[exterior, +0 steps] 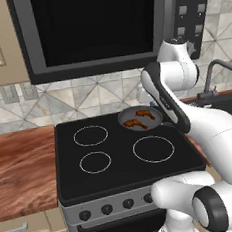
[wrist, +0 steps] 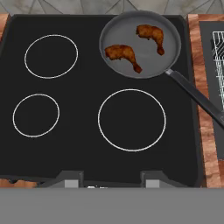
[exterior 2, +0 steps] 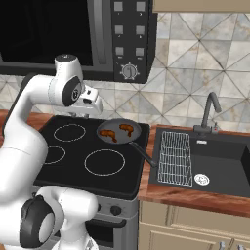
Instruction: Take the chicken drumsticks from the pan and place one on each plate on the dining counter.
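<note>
The pan [wrist: 140,43] sits at the stove's [wrist: 87,162] one o'clock burner, holding both chicken drumsticks [wrist: 123,54]. The gripper's [wrist: 111,181] fingers stand apart, empty.

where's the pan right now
The pan sits on the stove's back right burner, both chicken drumsticks inside it, its handle pointing toward the sink side; the hand view looks down on it from above.

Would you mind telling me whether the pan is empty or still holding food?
Holding food: two chicken drumsticks lie apart inside the pan, which sits on the stove's back right.
</note>
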